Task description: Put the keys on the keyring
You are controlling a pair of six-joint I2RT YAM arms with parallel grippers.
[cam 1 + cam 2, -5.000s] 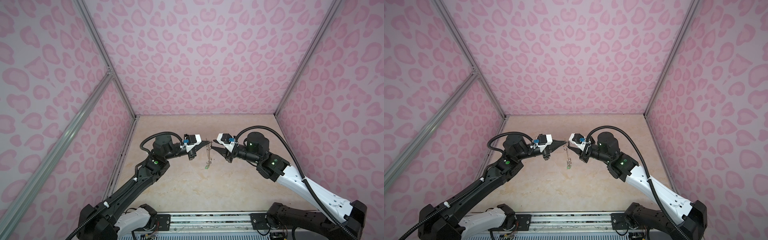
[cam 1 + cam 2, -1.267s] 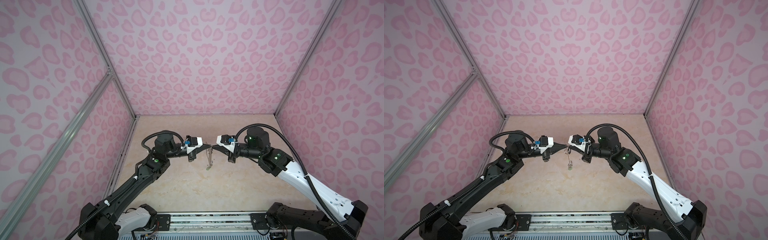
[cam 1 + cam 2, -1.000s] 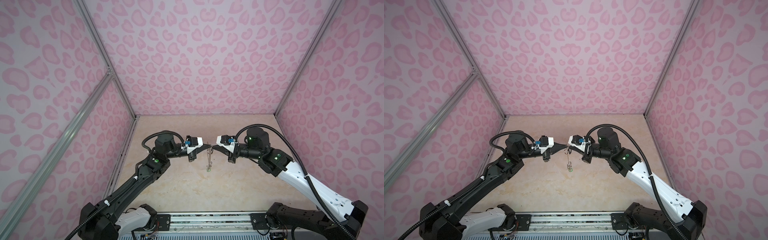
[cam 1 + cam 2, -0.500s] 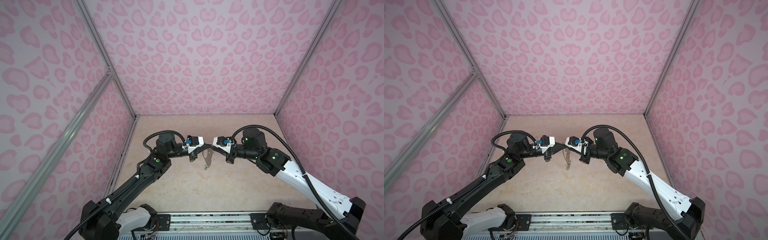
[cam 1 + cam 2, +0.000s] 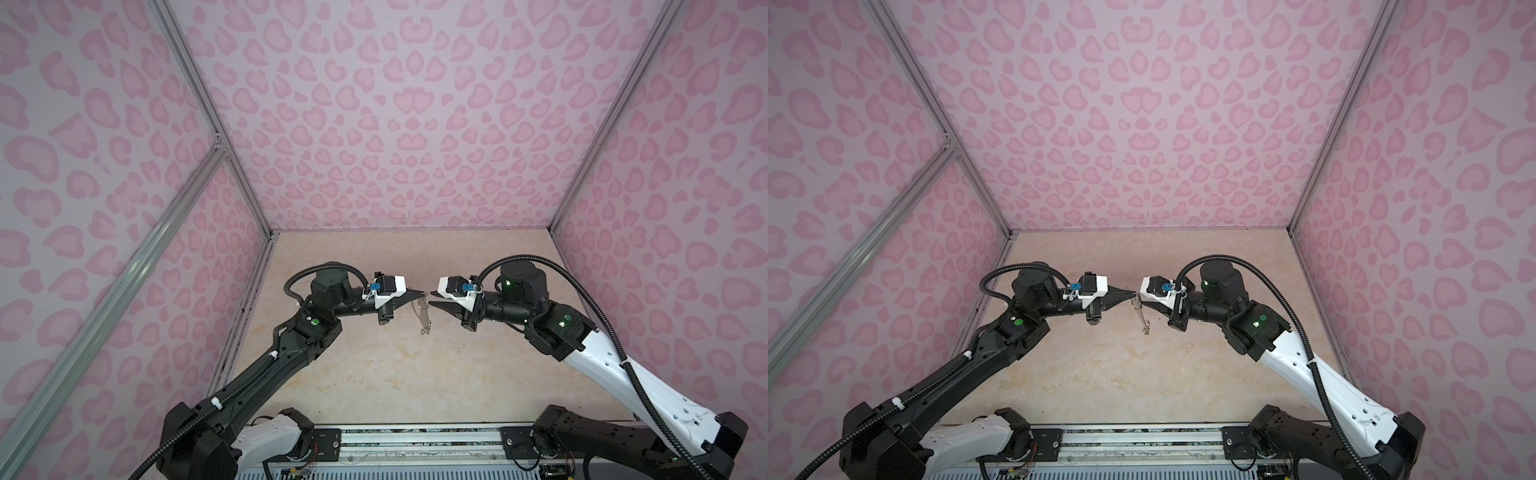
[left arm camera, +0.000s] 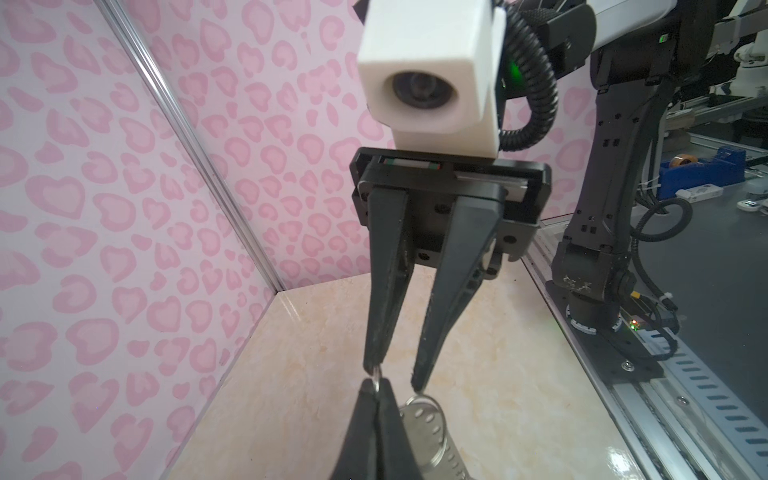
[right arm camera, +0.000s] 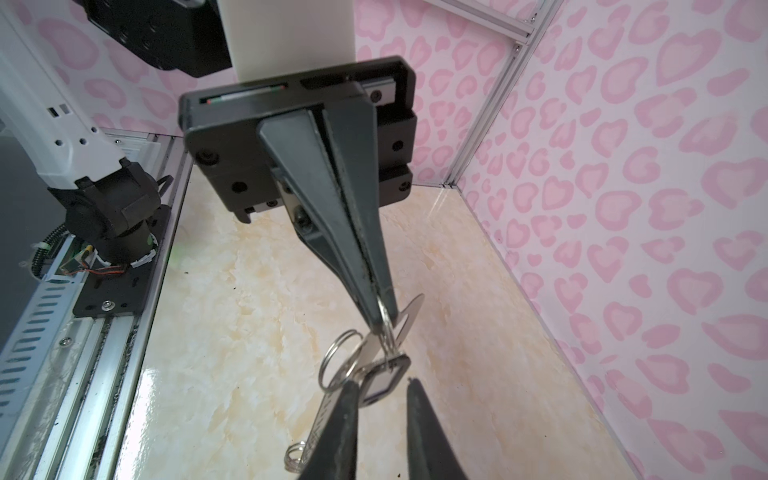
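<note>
The left end effector [image 7: 380,322] is clenched. Its thin black tips pinch one small wire ring at the top of the flat grey metal keyring plate with its row of small split rings [image 6: 426,432], so the keyring hangs free in the air above the beige marbled counter [image 5: 374,374]. The right end effector [image 6: 394,376] stands just beside the top of the keyring with its jaws parted, and I see nothing held in it. I judge the keyring to be light, stiff and smooth. It can swing and turn on that single ring, and the wire may slip out of narrow tips, so a surer hold is flat across the plate near its top edge. The small key with the black oblong plastic tag [image 7: 380,380] hangs against the plate, below the pinched ring. Only the right wrist view shows this key, but both wrist views show a bigger split ring [image 7: 325,361]. The left wrist view does not show the key, but shows the gap of the right jaws plainly. In both top views the keyring is only a thin hanging strip, and the green-tagged key I cannot find.
</note>
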